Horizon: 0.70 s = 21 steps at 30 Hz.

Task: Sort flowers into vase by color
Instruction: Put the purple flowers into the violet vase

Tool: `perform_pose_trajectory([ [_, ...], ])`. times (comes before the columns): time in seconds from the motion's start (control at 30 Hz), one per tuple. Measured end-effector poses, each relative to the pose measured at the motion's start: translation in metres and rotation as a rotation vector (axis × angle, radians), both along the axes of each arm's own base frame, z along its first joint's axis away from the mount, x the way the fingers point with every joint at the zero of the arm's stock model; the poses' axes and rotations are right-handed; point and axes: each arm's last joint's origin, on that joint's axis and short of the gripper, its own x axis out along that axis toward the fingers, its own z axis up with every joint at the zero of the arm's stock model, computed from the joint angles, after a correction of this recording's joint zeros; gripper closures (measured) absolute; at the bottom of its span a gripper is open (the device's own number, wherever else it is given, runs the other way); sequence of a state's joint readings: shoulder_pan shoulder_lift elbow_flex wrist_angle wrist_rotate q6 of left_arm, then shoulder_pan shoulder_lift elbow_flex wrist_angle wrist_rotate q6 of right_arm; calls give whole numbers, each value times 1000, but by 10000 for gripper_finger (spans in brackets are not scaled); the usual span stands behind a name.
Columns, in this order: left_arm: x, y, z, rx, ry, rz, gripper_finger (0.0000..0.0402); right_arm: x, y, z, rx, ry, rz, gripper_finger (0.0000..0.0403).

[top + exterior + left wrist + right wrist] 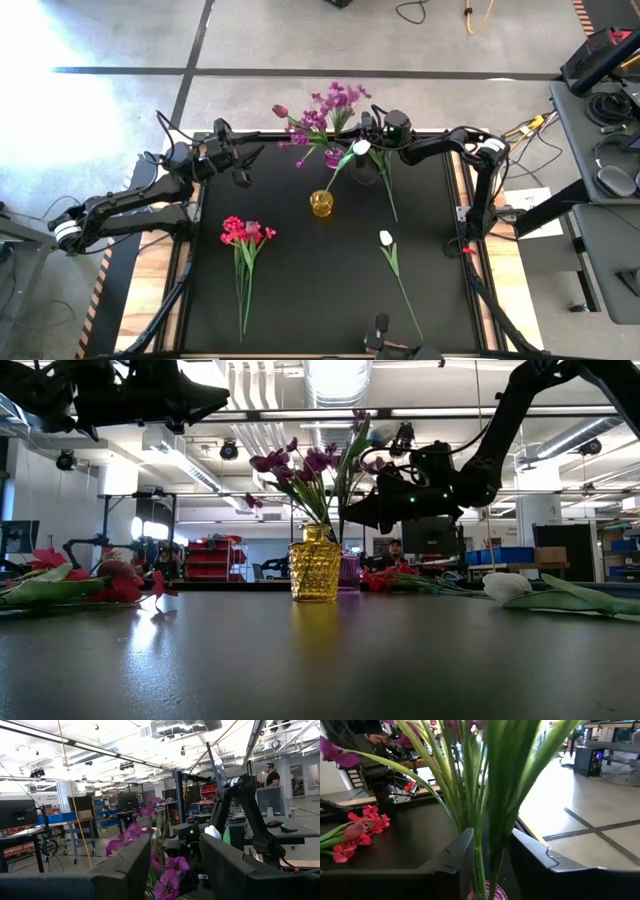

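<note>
At the table's far left, the left gripper (pixel 240 166) hung above the mat with its fingers spread, holding nothing. Nearer the front lay the red-pink flowers (pixel 246 234). The yellow vase (pixel 321 203) held a white bloom's stem, the purple flowers (pixel 330 108) stood in a purple vase (pixel 333 157) (mostly hidden). The right gripper (pixel 487 852) straddled those stems, fingers slightly parted. Another white flower (pixel 386 239) lay flat.

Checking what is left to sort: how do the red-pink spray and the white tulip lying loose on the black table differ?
The red-pink flower spray carries a cluster of small blooms; the loose white tulip has one bloom. The spray lies toward the left arm's side, the tulip toward the right arm's. Both lie flat on the black table, outside any vase, with green stems.
</note>
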<state>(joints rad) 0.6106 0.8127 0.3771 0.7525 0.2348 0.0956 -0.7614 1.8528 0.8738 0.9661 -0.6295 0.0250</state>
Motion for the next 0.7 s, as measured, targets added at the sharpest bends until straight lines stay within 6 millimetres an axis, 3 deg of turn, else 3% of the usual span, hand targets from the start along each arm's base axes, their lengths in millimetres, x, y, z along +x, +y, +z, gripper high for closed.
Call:
perform_pose_trajectory([
  [0.23,0,0,-1,-6,9,0,245,2,5,0,-12,43,16,349],
  [0.37,0,0,-1,-6,9,0,245,3,6,3,4,59,9,361],
  [0.5,0,0,-1,-7,10,0,245,2,6,7,15,53,-11,347],
  [0.7,0,0,-1,-7,10,0,245,-1,8,13,46,88,-18,284],
])
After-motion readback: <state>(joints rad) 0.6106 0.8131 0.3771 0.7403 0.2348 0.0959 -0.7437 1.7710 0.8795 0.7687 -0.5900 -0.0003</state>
